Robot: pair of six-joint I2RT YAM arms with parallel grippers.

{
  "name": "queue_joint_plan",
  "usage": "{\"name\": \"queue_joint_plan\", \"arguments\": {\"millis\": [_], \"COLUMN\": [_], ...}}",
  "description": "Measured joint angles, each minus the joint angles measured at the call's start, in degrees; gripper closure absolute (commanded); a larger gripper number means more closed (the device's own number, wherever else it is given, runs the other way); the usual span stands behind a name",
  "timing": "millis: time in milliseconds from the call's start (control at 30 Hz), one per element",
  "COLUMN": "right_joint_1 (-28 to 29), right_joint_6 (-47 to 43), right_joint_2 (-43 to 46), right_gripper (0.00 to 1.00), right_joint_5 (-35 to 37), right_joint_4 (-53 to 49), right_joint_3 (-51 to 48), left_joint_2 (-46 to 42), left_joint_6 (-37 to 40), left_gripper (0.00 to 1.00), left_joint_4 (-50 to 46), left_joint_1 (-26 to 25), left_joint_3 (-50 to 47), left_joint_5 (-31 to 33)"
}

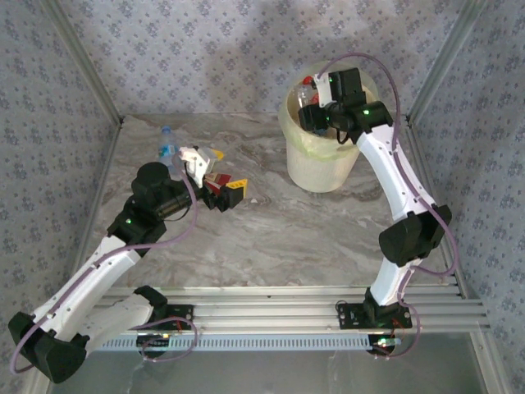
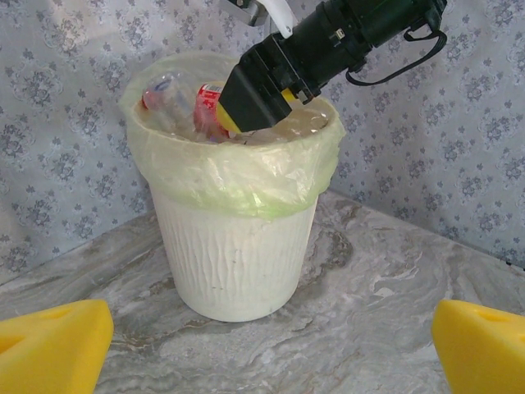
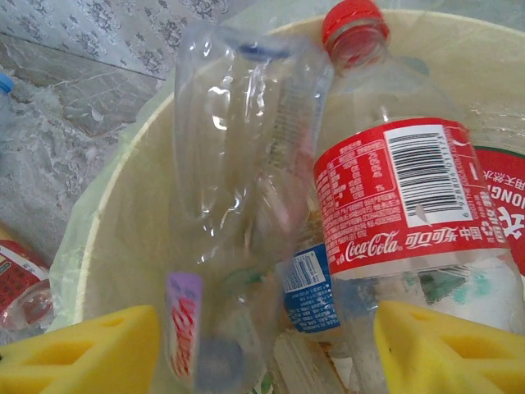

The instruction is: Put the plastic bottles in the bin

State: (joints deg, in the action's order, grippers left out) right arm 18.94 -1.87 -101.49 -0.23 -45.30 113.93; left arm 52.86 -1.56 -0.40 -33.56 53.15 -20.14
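bin count: one bin [image 1: 321, 168], upright, far right part of the bench [image 1: 271, 238], bag liner folded over the rim.
claw count: two.
bottles in bin: at least four counted in the right wrist view. They are the clear crushed bottle [image 3: 234, 164], cola bottle [image 3: 394, 197], blue-label bottle [image 3: 308, 287] lower down, and second red bottle [image 3: 502, 193] at the frame edge. The pile reaches the rim.
bottles on bench: two seen, the blue-cap bottle [image 1: 168, 144] at far left and the loose red bottle [image 3: 20, 283] outside the bin.
clear crushed bottle axis: runs top to bottom of the wrist view, purple-label end nearest the pads, blurred.
cola bottle axis: tilted, red cap up toward the far rim, base down in the pile.
blue-cap bottle axis: cap toward the back wall; lying or standing, cannot tell.
right claw [image 3: 267, 353]: over the bin mouth, pads partly apart. The clear crushed bottle sits between them, close to the pad at the view's left with a gap on the other side, so not clamped.
left claw [image 1: 225, 171]: spread fully wide over the bench left of the bin, facing it, nothing between the pads in its wrist view.
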Motion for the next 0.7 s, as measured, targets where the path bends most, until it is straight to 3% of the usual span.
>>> {"name": "queue_joint_plan", "arguments": {"millis": [400,700], "right_joint_1": [-0.28,2.58], "right_joint_6": [1.09,2.67], "right_joint_2": [3.04,11.69], "right_gripper": [0.25,0.21], "right_joint_5": [-1.57,-7.23], "right_joint_4": [0.31,4.83], "right_joint_3": [-2.32,-9.09], "left_joint_2": [0.46,3.04], "left_joint_6": [0.44,0.39], "left_gripper": [0.0,0.01], "left_joint_4": [-1.11,-3.52], "left_joint_1": [0.0,0.74], "left_joint_3": [0.0,1.46], "left_joint_5": [0.92,8.22]}}
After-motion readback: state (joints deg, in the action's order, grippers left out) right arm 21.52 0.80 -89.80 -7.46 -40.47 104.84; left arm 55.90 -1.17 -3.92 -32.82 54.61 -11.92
